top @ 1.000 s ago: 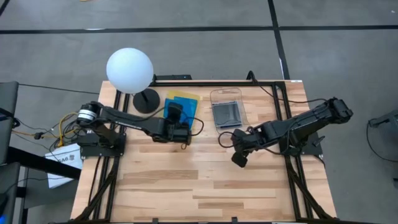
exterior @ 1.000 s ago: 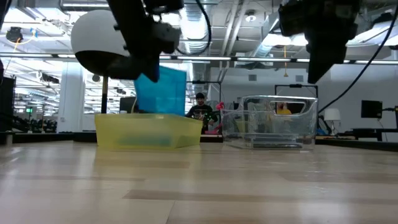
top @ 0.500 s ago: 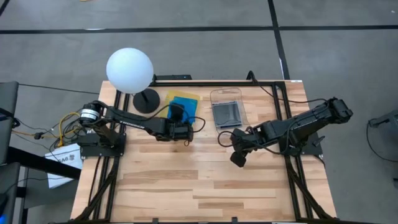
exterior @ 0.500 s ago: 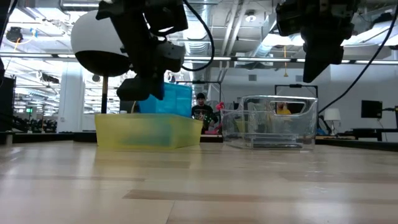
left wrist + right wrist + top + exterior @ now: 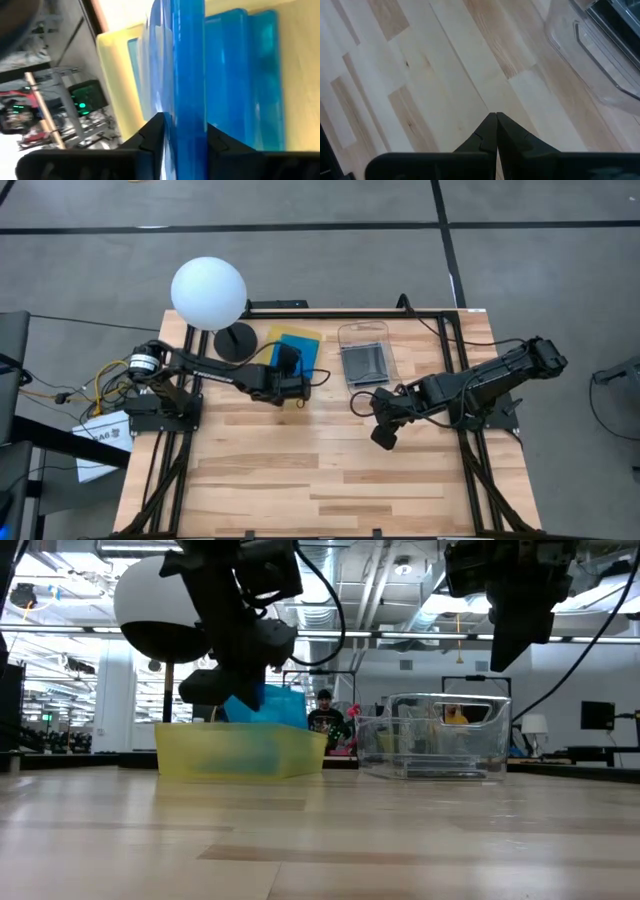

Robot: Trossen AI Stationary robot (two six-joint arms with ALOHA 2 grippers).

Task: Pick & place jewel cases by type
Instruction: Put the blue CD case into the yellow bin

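Observation:
A bright blue jewel case (image 5: 187, 60) stands edge-on between the fingers of my left gripper (image 5: 185, 127), which is shut on it over the flat yellow tray (image 5: 305, 336). In the low view the case (image 5: 282, 705) slants, its lower part hidden behind the tray's wall (image 5: 240, 752). Another blue case (image 5: 240, 75) lies flat in the tray. My right gripper (image 5: 496, 116) is shut on nothing and hangs above bare table (image 5: 385, 435), near the clear container (image 5: 365, 355) that holds grey cases (image 5: 362, 363). My left gripper pinches the blue jewel case across its thin sides, near one edge (image 5: 189, 117), with one finger (image 5: 152, 132) on each flat face. The fingers slant down toward the table's far side. The case is tilted, its far end down in the tray; whether it rests there I cannot tell.
A lamp with a white globe (image 5: 208, 293) and a black base (image 5: 235, 342) stands at the table's far left, close beside the tray. The wide wooden front half of the table (image 5: 320, 480) is bare. People and shelves show in the room behind.
My left gripper has gone down toward the yellow tray and tipped further forward, carrying the blue case. The case, held high and upright above the tray a second ago, now slants with its lower part sunk behind the tray's wall.

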